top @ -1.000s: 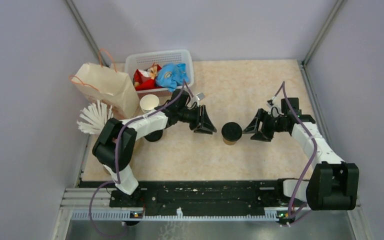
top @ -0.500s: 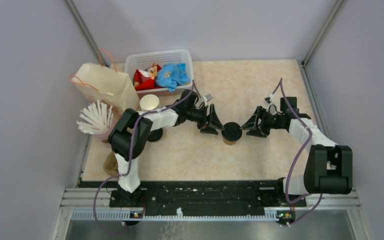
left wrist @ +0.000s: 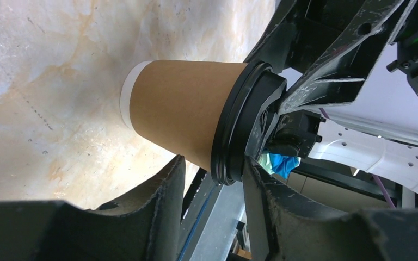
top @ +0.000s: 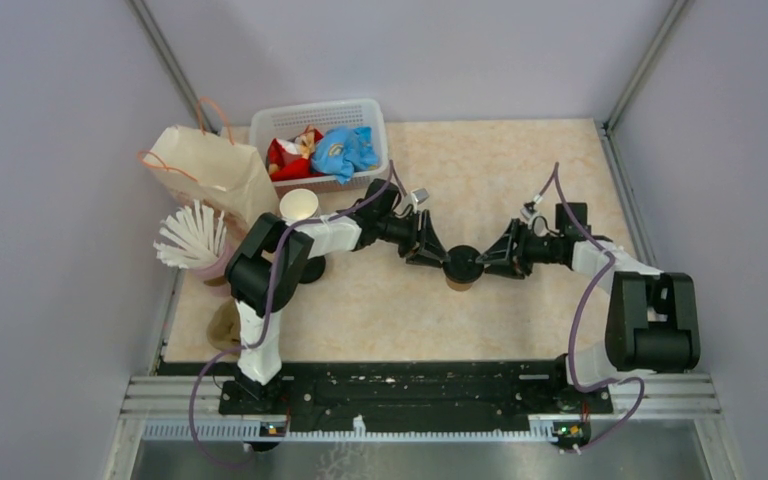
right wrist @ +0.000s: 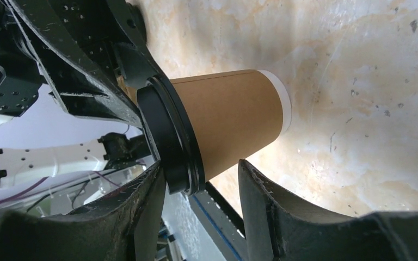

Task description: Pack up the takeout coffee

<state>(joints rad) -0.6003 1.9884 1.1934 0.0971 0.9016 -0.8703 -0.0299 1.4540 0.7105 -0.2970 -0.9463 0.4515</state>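
Left gripper (top: 442, 258) and right gripper (top: 484, 264) flanked the takeout coffee (top: 462, 267) at 9 and 3 o'clock, jaws apart. Looked light and crushable, so grip gently below the lid (left wrist: 228, 130).

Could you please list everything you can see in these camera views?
takeout coffee: one, brown cup with black lid, table centre
basket: one, white, back left
red packet: one, in basket
blue packet: one, in basket
paper bag: one, cream, left of basket
lidless cup: one visible, white inside, in front of basket
bundle of sticks: one, white, left edge
table: one, beige marbled
left end effector: black, open, left of coffee
right end effector: black, open, right of coffee
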